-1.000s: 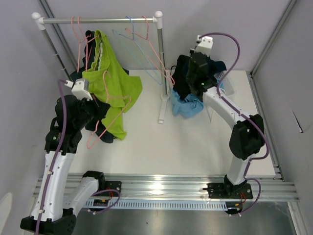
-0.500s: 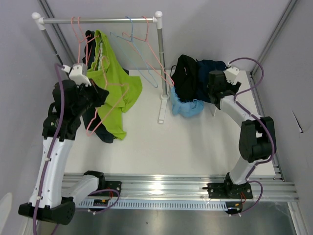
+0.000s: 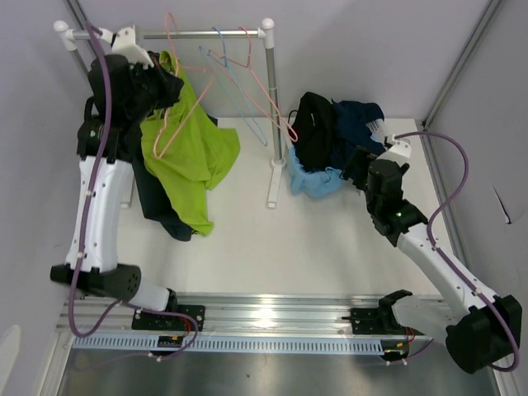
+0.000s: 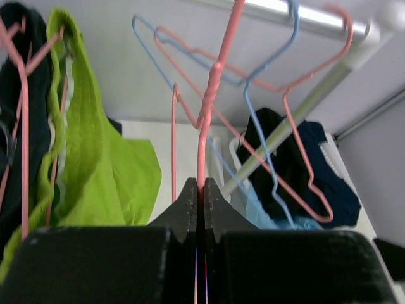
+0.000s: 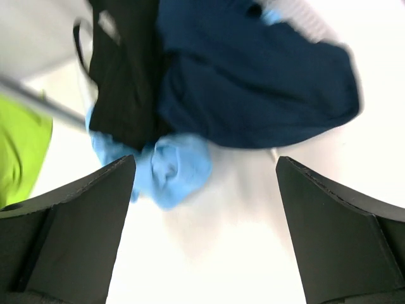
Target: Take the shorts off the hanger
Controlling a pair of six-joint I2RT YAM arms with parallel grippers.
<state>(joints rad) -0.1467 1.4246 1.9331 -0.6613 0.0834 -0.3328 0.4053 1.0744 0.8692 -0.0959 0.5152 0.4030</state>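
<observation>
The white table point(image 3: 330, 247) is crossed along the left part of its far edge by a clothes rail point(image 3: 206, 35). At the rail's left end the lime green shorts point(image 3: 194, 157) are hung on pink wire and drape down toward the table's left edge. The dark blue-green shorts point(image 3: 161, 210) are seen behind and below them. Toward the far right corner, just right of the rail's post, the black shorts point(image 3: 313, 128), navy shorts point(image 3: 356, 120) and light blue shorts point(image 3: 313, 180) are heaped together, touching. A pink hanger point(image 4: 212, 95) is raised at the rail, its stem pinched between the closed fingers of the left gripper point(image 4: 201, 185). The right gripper point(image 5: 205, 164) is held on the near side of the heap, its fingers spread wide with nothing between them.
</observation>
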